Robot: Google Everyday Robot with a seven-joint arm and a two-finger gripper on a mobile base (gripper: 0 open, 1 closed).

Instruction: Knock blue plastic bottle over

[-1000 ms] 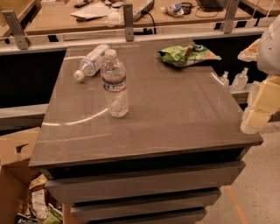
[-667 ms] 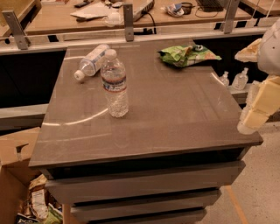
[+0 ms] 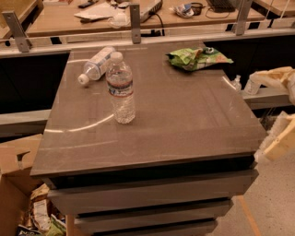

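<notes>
The blue plastic bottle (image 3: 121,88) stands upright on the left half of the grey table (image 3: 184,124). It is clear and ribbed, with a white cap and a narrow dark red-and-white label band. My gripper (image 3: 280,139) is a cream-coloured shape at the right edge of the view. It is beyond the table's right side, well above tabletop height and far from the bottle. It touches nothing on the table.
A second clear bottle (image 3: 97,64) with a pale label lies on its side at the back left, just behind the upright one. A green snack bag (image 3: 197,57) lies at the back right. A cardboard box (image 3: 16,184) sits on the floor at the left. A cluttered desk (image 3: 138,11) stands behind.
My gripper has sunk a little lower at the right edge of the view. The bottles and the bag have not moved.
</notes>
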